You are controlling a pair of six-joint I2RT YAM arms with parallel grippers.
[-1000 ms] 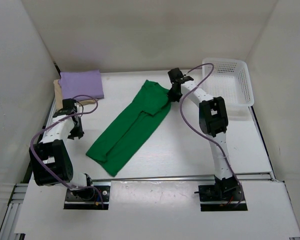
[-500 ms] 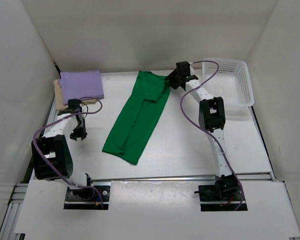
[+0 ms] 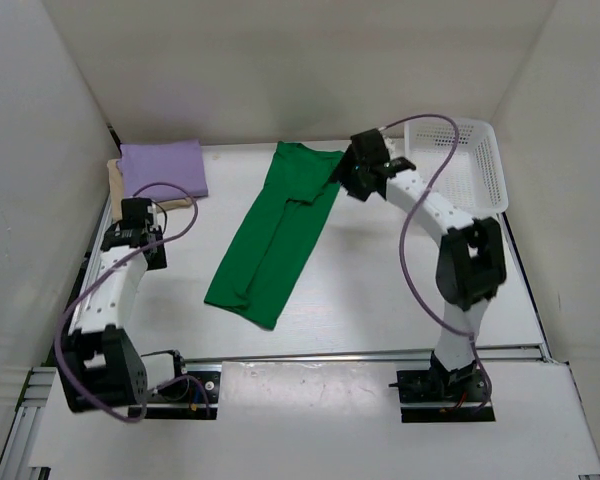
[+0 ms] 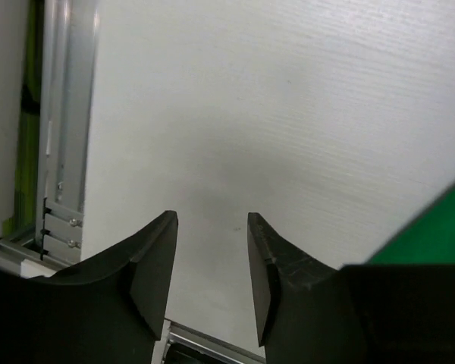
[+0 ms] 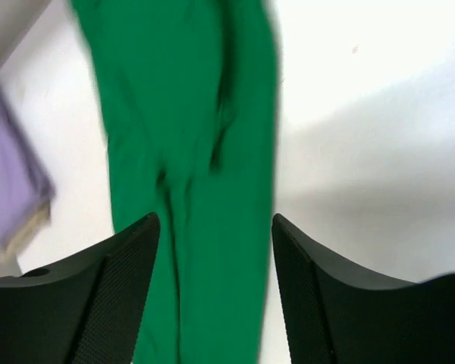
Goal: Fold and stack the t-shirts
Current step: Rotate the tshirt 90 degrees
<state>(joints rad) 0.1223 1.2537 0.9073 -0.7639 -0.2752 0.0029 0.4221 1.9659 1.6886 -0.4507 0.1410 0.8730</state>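
A green t-shirt (image 3: 275, 235), folded into a long strip, lies slanted across the middle of the table; it also shows as the green t-shirt (image 5: 189, 152) and the green corner (image 4: 440, 227). My right gripper (image 3: 346, 178) hovers open over the strip's far right corner, and the right gripper (image 5: 216, 220) has nothing between its fingers. A folded purple t-shirt (image 3: 163, 166) rests on a beige one (image 3: 115, 182) at the back left. My left gripper (image 3: 152, 255) stands open and empty over bare table left of the strip, the left gripper (image 4: 212, 220) with its jaws apart.
A white plastic basket (image 3: 495, 170) stands at the back right. White walls close in the table on three sides. A metal rail (image 4: 64, 152) runs along the table's left edge, close to my left gripper.
The right gripper has opened and let go of the green shirt after swinging it into a steeper line. Its elbow has moved right. The left gripper has opened wider and its arm has drawn back.
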